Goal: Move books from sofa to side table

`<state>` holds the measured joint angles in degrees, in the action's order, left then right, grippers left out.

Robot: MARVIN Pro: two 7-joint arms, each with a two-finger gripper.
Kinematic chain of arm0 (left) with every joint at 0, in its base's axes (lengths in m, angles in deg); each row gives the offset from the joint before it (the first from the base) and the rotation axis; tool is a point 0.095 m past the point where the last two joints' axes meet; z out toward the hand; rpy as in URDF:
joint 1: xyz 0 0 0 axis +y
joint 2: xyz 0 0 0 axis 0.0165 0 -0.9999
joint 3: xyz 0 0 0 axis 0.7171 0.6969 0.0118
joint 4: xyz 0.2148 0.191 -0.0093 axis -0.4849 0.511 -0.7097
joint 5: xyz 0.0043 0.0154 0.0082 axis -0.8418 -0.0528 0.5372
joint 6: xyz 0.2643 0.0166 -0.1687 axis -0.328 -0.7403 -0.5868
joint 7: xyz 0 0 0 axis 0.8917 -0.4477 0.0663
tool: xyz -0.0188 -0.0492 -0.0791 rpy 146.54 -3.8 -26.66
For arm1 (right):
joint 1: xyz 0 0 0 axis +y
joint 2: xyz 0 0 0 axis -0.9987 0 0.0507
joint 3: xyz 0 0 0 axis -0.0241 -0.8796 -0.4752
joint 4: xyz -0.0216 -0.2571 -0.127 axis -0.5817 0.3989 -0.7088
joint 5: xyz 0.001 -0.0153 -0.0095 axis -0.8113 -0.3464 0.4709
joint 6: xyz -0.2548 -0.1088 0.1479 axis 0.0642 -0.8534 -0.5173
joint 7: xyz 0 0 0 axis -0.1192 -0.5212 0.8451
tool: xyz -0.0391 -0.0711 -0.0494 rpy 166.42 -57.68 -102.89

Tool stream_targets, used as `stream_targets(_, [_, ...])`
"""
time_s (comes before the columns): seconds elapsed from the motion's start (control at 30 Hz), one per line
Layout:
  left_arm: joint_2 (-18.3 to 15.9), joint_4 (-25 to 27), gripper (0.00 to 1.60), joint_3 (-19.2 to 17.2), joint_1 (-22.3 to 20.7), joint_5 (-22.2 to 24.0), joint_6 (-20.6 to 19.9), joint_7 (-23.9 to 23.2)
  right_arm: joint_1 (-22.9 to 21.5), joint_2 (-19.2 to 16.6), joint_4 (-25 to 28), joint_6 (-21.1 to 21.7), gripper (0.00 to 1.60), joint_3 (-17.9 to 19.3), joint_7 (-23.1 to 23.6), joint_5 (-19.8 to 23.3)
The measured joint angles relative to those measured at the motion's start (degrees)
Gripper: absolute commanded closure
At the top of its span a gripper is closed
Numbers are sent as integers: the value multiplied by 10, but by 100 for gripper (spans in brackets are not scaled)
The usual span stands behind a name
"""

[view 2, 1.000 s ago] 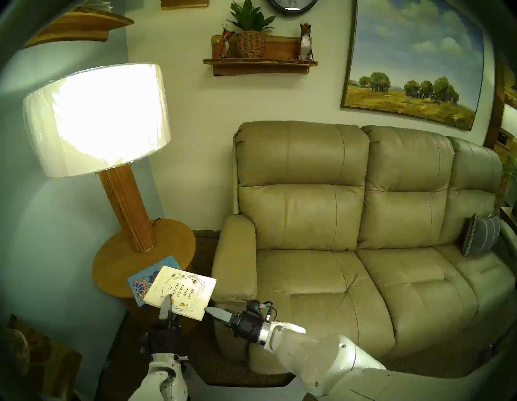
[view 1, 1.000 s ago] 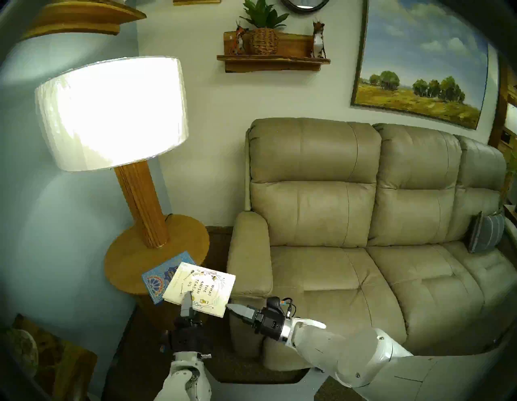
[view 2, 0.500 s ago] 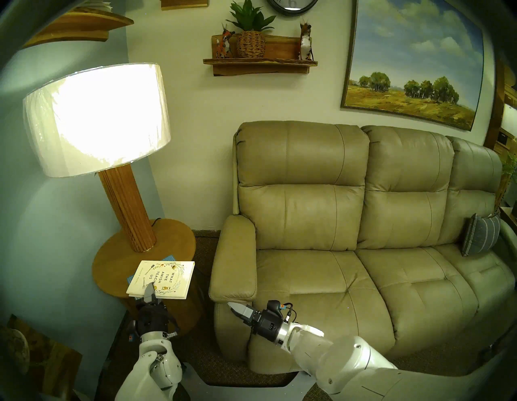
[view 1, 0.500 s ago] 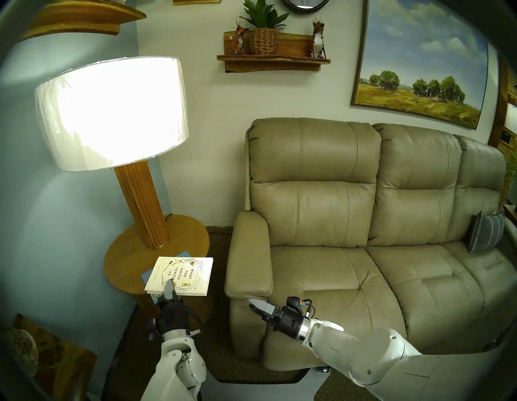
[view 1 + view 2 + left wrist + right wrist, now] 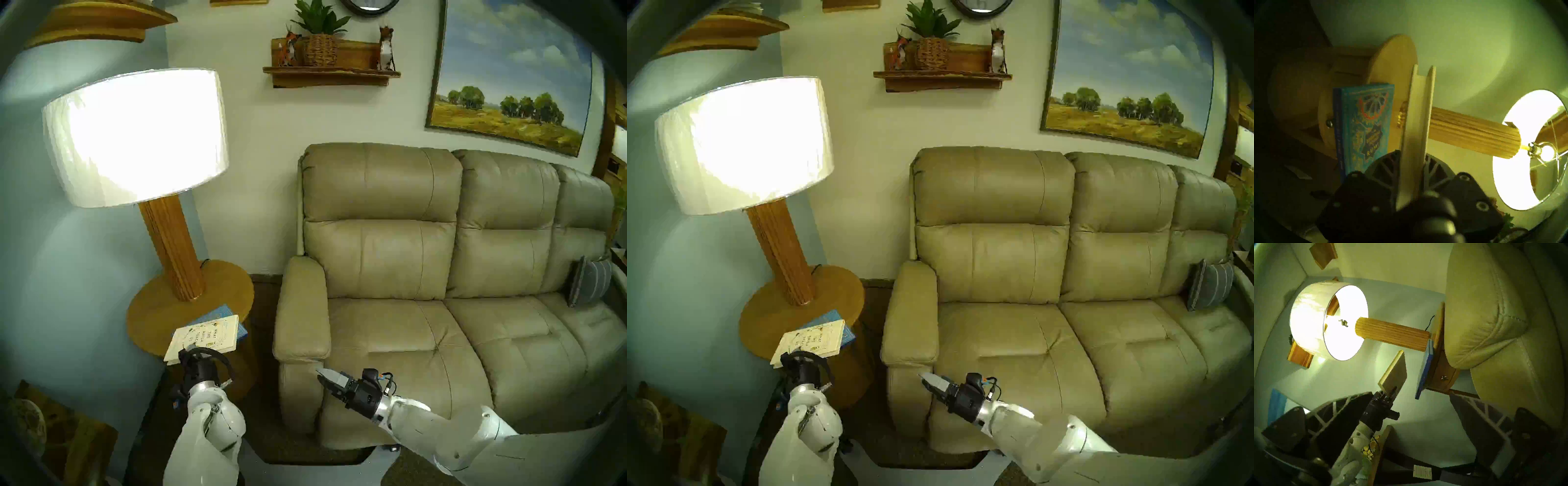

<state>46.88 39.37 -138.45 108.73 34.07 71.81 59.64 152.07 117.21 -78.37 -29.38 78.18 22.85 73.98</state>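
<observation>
My left gripper (image 5: 190, 351) is shut on the near edge of the white book (image 5: 203, 336) and holds it tilted just above the turquoise book (image 5: 220, 311). In the left wrist view the white book (image 5: 1415, 129) stands edge-on between my fingers, with the turquoise "RUMI" book (image 5: 1364, 122) flat on the side table (image 5: 1395, 56). The right wrist view shows a gap between the white book (image 5: 1395, 377) and the turquoise book (image 5: 1423, 373). The side table (image 5: 152, 322) stands left of the beige sofa (image 5: 424, 322). My right gripper (image 5: 324, 376) is open and empty by the sofa's front left corner.
A tall wooden lamp (image 5: 169, 244) with a lit white shade (image 5: 135, 135) stands on the back of the side table. The sofa armrest (image 5: 302, 315) is right of the table. A grey striped cushion (image 5: 588, 281) leans at the sofa's far right. Wall shelves hang above.
My left gripper has carried the white book left, over the turquoise book on the table. My right gripper has drawn back from the book's corner to the right, along the sofa front.
</observation>
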Motion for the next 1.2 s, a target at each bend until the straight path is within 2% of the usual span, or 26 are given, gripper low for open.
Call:
stream_targets(0.27, [-12,-19,160,-3,-35,-9,34,85,2,-6,0,4,0,0,0,4])
stream_targets(0.3, [-13,-23,156,-3,-42,-9,36,95,2,-7,0,5,0,0,0,5])
stream_targets(0.33, [-16,-25,143,-3,-49,-10,38,104,2,-7,0,5,0,0,0,5])
stream_targets(0.37, [-17,-26,141,-3,-53,-11,39,108,2,-8,0,6,0,0,0,5])
stream_targets(0.4, [-19,-29,130,-3,-60,-12,41,116,2,-8,0,6,0,0,0,6])
stream_targets(0.43, [-21,-31,129,-3,-65,-12,43,121,2,-8,0,7,0,0,0,6])
stream_targets(0.47, [-23,-37,120,-1,-74,-13,45,130,2,-8,0,7,0,-1,0,6])
stream_targets(0.6, [-28,-55,120,3,-96,-14,49,151,1,-8,0,9,0,-1,0,7])
stream_targets(0.63, [-31,-65,110,4,-108,-14,51,160,1,-7,0,9,0,-1,0,7])
stream_targets(0.67, [-33,-70,107,4,-116,-14,51,165,1,-7,0,10,0,-1,0,7])
stream_targets(0.7, [-35,-77,92,5,-124,-14,52,170,1,-7,0,10,0,-1,0,7])
stream_targets(0.8, [-37,-91,95,5,-140,-10,52,179,1,-7,0,11,0,-2,0,8])
stream_targets(0.87, [-37,-103,84,1,-154,-2,51,188,0,-7,0,11,0,-3,0,9])
stream_targets(0.9, [-37,-106,84,-1,-159,1,50,191,0,-7,0,11,0,-3,0,9])
stream_targets(0.93, [-37,-108,61,-2,-163,4,49,194,0,-6,0,11,0,-4,0,9])
stream_targets(1.03, [-37,-108,45,-9,-173,15,45,203,-1,-6,0,10,0,-6,0,10])
stream_targets(1.2, [-37,-94,52,-20,-180,28,39,215,-2,-5,0,7,0,-9,0,11])
